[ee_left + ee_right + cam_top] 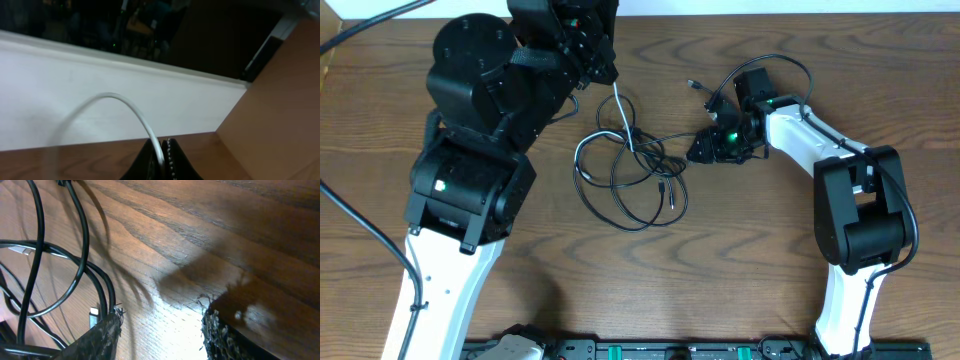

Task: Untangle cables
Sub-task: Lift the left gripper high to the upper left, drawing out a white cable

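- Left pincer [608,72]: clenched on the white cable [623,112]. The cord runs from its shut tips away toward the knot.
- Black cables [630,180]: looped over one another on the table [740,290], between the two pincers, with the white strand crossing into them. Judgement: early stage, no cord lies separate yet.
- Right pincer [705,148]: released, jaws apart over bare wood with nothing between them. Black loops run just beside one fingertip.
- Room: the table's far edge is close behind the left pincer, so a pull that way is cramped. Open wood lies on the near side of the tangle.
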Robot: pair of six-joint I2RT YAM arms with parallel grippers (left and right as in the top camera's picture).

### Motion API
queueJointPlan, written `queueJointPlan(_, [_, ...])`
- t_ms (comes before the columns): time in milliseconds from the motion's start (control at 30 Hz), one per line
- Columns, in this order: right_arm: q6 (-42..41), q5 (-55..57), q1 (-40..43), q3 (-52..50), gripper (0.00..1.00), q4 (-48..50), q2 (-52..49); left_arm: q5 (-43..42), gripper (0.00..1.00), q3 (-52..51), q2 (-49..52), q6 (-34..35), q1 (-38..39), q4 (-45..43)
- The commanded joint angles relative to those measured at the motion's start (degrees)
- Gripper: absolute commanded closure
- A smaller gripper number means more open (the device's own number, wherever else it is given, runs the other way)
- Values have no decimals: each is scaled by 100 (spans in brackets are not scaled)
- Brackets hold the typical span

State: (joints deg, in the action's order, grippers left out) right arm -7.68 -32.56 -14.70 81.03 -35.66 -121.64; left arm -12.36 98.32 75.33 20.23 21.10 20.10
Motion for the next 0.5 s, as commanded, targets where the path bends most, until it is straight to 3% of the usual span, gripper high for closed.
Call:
queueJointPlan(0, [-20,568,-4,-63,47,11,-107,-129,93,413,-55,55,-15,-168])
queueJointPlan(467, [-22,566,-4,-63,47,13,-105,-4,93,1058,76,37,-15,-391])
